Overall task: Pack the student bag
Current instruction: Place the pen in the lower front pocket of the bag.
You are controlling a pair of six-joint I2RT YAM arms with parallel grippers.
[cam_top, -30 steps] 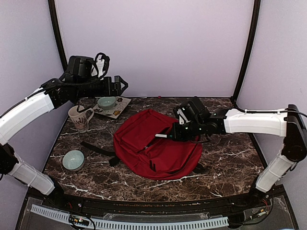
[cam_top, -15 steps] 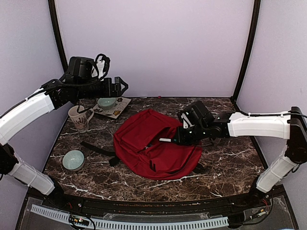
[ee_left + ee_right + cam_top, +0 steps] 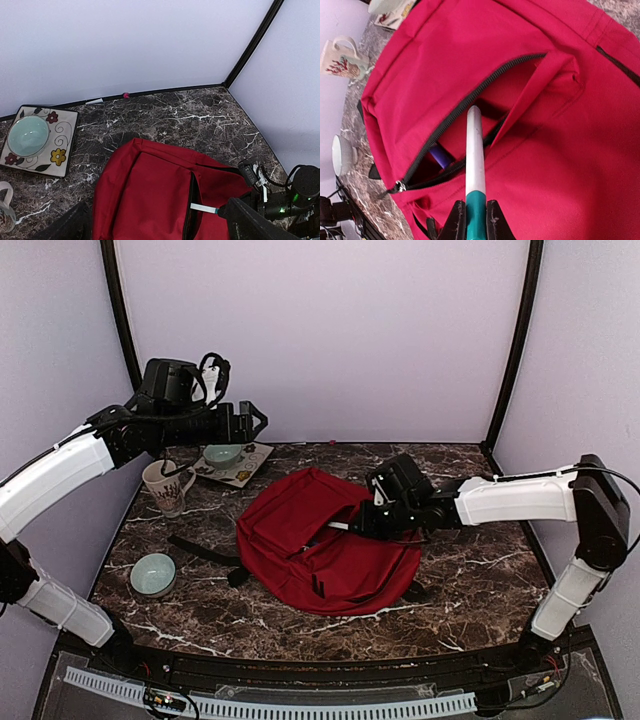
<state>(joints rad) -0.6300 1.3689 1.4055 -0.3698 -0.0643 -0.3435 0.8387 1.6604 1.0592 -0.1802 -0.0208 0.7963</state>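
Observation:
The student bag point(image 3: 330, 560) is a red backpack lying flat in the middle of the table; it also shows in the left wrist view point(image 3: 150, 195) and the right wrist view point(image 3: 580, 150). Its front pocket zipper is open, with a purple item point(image 3: 439, 155) inside. My right gripper point(image 3: 362, 524) point(image 3: 475, 220) is shut on the teal end of a white marker point(image 3: 475, 150) point(image 3: 338, 526) point(image 3: 202, 207), whose tip is over the pocket opening. My left gripper point(image 3: 255, 420) point(image 3: 157, 212) is open and empty, held high above the back left.
A floral square plate point(image 3: 250, 465) point(image 3: 65, 135) holding a teal bowl point(image 3: 222, 453) point(image 3: 28, 135) sits at the back left. A patterned mug point(image 3: 165, 485) point(image 3: 340, 57) stands left of the bag. A second teal bowl point(image 3: 153, 573) is front left. Black straps point(image 3: 205, 550) trail left.
My right gripper drew back slightly, then moved left again with the marker, bringing its tip to the pocket opening. The left arm has not moved.

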